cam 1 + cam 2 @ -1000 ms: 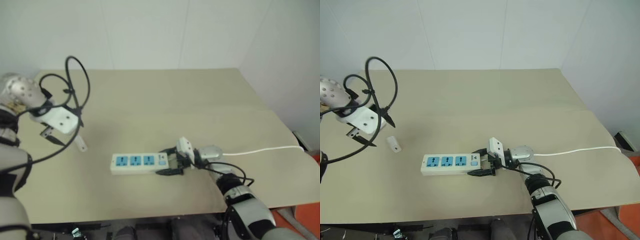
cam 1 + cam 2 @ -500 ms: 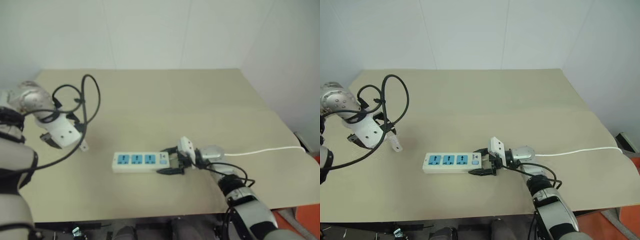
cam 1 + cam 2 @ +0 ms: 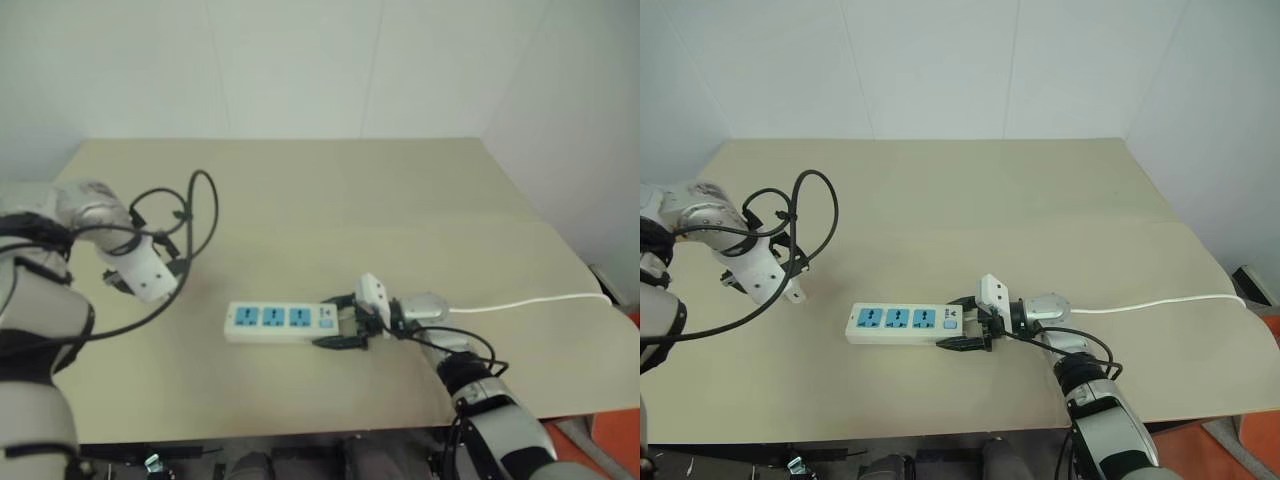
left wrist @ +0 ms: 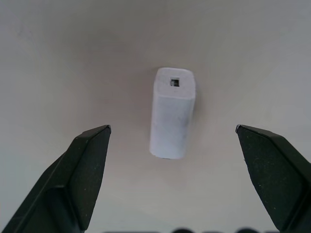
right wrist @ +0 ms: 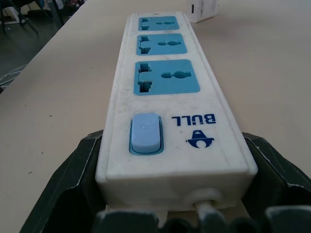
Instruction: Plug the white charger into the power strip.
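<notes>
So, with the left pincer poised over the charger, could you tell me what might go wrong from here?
1. The charger lies flat on the table between the open left pincer fingers; closing off-centre could push it aside or tip it.
2. The right pincer holds only the switch end of the power strip, so the far end might swing when the charger is pressed in.

White charger (image 3: pixel 795 293) — mostly hidden behind the left hand (image 3: pixel 780 285).
</notes>
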You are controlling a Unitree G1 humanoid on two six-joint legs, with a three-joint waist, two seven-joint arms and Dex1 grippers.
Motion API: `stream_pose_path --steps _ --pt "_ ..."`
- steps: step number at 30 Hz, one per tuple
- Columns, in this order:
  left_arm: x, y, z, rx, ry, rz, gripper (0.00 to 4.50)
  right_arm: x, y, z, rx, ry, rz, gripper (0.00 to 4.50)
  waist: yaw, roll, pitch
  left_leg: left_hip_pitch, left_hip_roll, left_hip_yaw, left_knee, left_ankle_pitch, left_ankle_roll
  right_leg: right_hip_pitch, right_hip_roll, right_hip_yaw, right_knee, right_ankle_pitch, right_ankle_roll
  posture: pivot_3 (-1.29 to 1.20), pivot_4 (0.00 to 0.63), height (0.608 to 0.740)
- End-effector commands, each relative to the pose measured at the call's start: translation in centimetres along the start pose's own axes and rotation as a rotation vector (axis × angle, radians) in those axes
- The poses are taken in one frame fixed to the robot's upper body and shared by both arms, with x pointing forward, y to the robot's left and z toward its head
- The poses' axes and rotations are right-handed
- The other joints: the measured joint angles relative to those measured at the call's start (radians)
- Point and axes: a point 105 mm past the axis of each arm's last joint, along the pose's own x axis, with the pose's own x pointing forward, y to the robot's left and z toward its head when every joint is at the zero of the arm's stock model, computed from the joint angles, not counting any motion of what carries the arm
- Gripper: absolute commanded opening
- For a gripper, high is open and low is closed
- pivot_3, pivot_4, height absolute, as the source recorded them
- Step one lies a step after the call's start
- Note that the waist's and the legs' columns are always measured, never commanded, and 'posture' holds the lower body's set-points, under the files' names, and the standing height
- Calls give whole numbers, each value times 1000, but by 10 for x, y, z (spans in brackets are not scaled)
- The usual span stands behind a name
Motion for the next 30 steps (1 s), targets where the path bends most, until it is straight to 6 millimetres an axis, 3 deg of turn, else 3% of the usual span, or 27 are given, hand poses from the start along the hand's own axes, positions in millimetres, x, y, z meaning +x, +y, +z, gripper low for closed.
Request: stream_pose_path --steps 1,26,30 --pt "1 -1 -3 -12 20 7 4500 0 -2 12 -39 -34 -12 3417 0 0 0 0 0 0 0 0 0 0 0 0 0 0 0 0 150 740" --pt "27 0 8 -31 -19 -18 4500 -5 0 11 -20 -39 -73 3417 18 0 0 0 -1 0 1 0 0 0 -1 0 2 0 -1 0 150 740" --pt "29 -1 11 -32 -32 -19 3598 -5 -1 10 -19 -38 -79 3417 18 0 0 0 -1 0 1 0 0 0 -1 0 2 1 -1 0 150 740"
